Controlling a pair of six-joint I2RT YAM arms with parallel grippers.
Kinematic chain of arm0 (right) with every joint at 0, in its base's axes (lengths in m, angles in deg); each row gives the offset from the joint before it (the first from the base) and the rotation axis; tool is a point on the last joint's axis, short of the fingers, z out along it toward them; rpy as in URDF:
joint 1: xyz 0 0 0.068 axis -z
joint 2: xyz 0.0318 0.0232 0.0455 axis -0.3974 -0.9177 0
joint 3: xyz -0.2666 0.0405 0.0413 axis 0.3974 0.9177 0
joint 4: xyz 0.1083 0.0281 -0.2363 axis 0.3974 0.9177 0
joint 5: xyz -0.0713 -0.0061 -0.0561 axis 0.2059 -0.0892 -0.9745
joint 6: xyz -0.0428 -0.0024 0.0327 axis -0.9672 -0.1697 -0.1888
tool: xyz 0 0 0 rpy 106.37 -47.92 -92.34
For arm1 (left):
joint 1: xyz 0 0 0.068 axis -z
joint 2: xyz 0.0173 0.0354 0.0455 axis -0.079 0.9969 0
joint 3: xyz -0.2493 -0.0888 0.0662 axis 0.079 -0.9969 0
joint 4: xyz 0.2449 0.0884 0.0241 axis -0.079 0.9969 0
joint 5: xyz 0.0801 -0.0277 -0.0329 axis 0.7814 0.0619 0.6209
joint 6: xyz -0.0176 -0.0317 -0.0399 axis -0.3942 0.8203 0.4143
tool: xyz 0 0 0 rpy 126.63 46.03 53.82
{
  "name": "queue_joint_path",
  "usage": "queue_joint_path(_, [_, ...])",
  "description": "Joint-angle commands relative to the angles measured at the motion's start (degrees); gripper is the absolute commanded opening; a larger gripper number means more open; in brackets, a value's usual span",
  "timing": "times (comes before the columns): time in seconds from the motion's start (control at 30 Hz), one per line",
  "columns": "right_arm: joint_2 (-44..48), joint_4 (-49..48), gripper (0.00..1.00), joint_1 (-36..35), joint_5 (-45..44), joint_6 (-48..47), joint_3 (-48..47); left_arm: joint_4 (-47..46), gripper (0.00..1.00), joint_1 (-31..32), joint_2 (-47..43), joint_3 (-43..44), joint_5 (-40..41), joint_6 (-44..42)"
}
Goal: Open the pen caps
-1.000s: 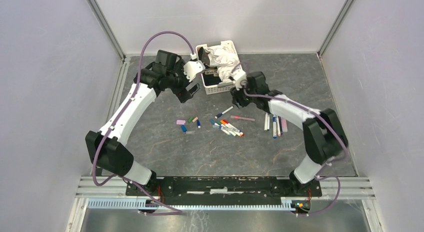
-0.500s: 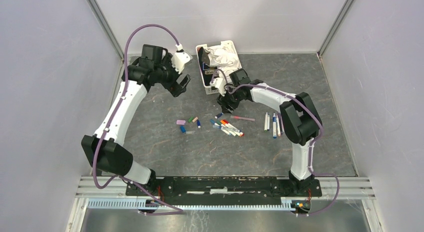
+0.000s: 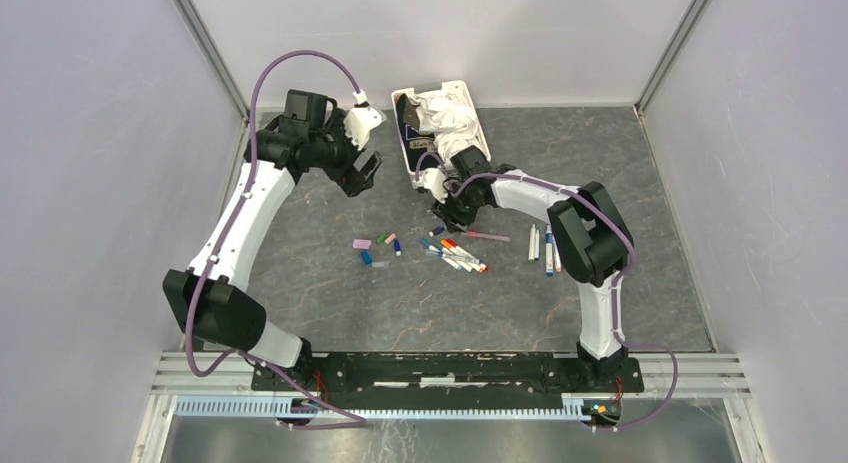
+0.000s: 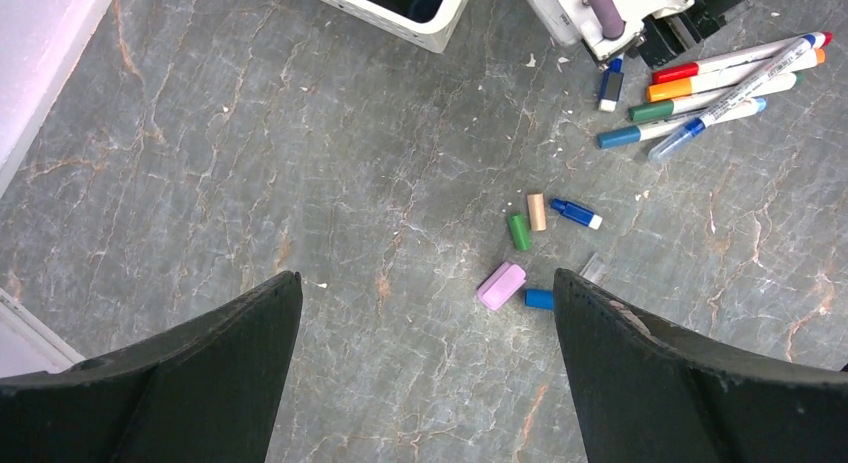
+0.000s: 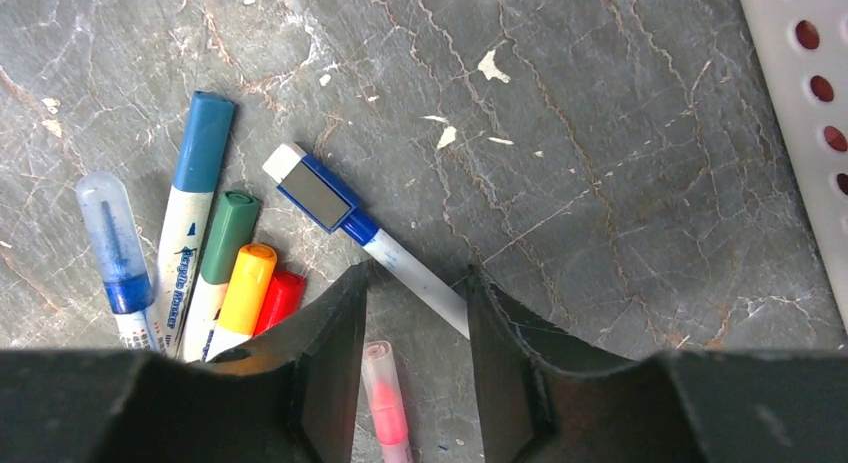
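The top external camera is looking down from high behind the near edge of the table (image 3: 320, 293), covering all of it. The left wrist camera is facing straight down, framing the pen caps (image 4: 501, 285) centrally. The right wrist camera is sitting close over the pens (image 5: 190, 213), which are also showing at the left wrist frame's upper right

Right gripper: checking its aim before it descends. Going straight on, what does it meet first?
The right gripper would probably first meet the white-barrelled pen with a dark blue cap, whose barrel lies between its jaws; how near is unclear.
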Motion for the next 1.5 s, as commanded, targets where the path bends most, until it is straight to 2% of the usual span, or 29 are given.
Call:
queue_joint_path(0.0, [-0.3,-0.5,0.43,-0.2,-3.0,0.0,0.3,1.6,1.0,0.1,-0.9,1.9,-2.1,-0.3])
queue_joint_path(0.3, [0.9,-3.2,0.16,-0.2,-5.2,1.5,3.3,3.4,1.0,0.1,-0.1,2.4,-4.3,-1.6])
queue_joint_path(0.47, [3.1,-9.2,0.0,-0.2,-5.6,4.4,5.1,6.8,1.0,0.1,0.3,1.1,-7.1,-5.4])
queue_joint_path(0.73, [11.9,-16.8,0.0,-0.7,0.7,8.9,8.9,9.9,1.0,0.1,-0.1,-7.6,-13.2,-15.0])
queue_joint_path(0.93, [18.8,-18.4,0.0,-1.9,12.1,14.5,10.0,9.8,1.0,0.5,-2.8,-11.9,-22.8,-23.2])
queue_joint_path(1.17, [22.9,-20.6,0.0,-4.5,22.7,19.3,14.9,9.8,1.0,3.1,-1.6,-11.9,-25.1,-25.0])
queue_joint_path(1.4, [23.1,-20.4,0.0,-7.0,27.3,20.1,15.9,9.0,1.0,4.3,-3.3,-13.6,-27.9,-25.9])
queue_joint_path(1.47, [23.1,-21.0,0.0,-7.2,28.0,20.8,15.6,10.3,0.96,4.9,-3.4,-14.0,-28.1,-27.4])
